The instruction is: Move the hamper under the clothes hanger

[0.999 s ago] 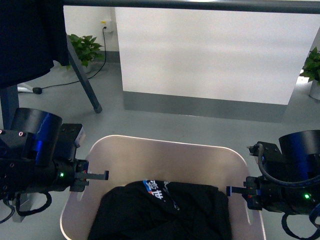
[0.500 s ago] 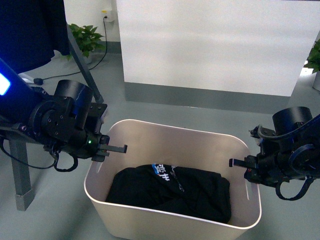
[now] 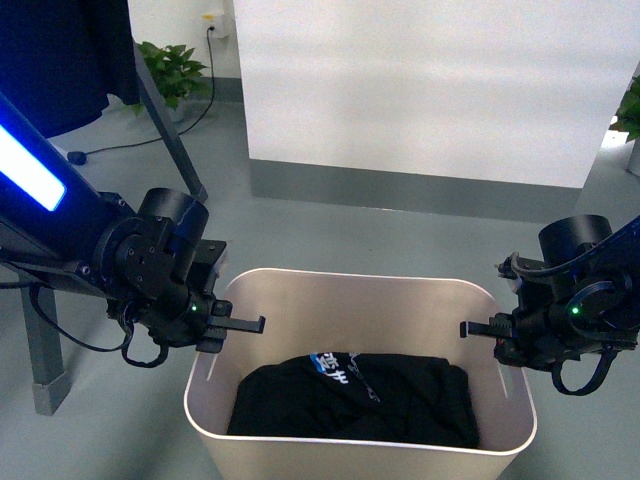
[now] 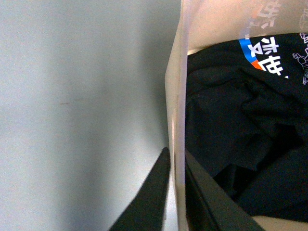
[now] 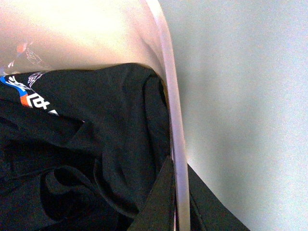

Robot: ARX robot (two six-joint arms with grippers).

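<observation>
Grey floor, white wall panel across top. Low in middle: beige plastic hamper [image 3: 360, 305] with rounded corners, black clothes [image 3: 350, 400] inside. Its side rims are pinched tight by left gripper [image 3: 245, 325] and right gripper [image 3: 475, 328], one finger inside, one outside. Step looks like carrying. Next: set hamper down about where it is, under dark grey metal clothes hanger [image 3: 165, 120], kept level.

Grey floor [image 3: 380, 240], white wall panel [image 3: 430, 90], potted plant [image 3: 172, 75] at left.

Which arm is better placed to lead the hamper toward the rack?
Probably left: the left pincer clamps the beige plastic hamper's rim nearest the dark grey metal rack's leg; the right pincer grips the opposite rim.
</observation>
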